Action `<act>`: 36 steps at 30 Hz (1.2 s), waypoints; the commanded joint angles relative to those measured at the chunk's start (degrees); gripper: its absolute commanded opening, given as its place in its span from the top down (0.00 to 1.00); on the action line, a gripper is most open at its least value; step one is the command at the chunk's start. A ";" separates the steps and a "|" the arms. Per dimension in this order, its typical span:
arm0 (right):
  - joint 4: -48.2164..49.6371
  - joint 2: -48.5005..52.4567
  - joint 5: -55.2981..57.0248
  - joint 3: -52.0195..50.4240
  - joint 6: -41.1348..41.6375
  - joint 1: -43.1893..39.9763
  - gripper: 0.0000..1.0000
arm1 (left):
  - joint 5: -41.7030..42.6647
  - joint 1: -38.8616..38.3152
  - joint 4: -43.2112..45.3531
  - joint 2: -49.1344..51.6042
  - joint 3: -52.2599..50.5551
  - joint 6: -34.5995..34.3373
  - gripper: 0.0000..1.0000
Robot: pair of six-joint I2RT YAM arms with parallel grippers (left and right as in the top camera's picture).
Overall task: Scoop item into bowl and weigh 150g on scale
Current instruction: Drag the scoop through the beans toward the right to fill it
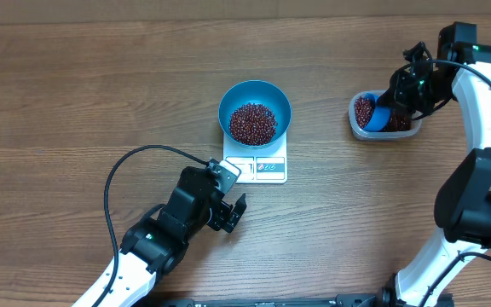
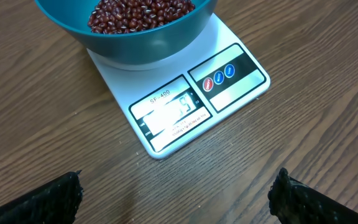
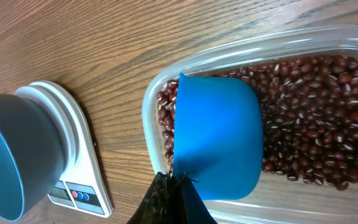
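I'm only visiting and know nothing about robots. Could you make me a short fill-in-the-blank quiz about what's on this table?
The blue bowl of beans sits on the white ___. The right gripper grips a blue ___ in the clear tub of beans. The left gripper, empty, has its jaws ___.
Missing words: scale, scoop, open.

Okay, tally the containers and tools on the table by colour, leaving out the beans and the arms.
Blue: 2, the bowl and the scoop
Clear: 1, the plastic tub
White: 1, the scale
Total: 4
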 commanded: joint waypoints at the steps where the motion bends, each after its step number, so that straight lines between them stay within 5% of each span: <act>1: 0.22 -0.48 -3.98 1.11 -0.46 -1.75 0.96 | 0.87 0.31 0.20 -0.48 -0.26 0.90 0.01; 36: -1.84 -0.46 -20.41 -3.06 -7.58 -13.40 0.96 | 0.87 0.31 0.20 -0.48 -0.26 0.90 0.00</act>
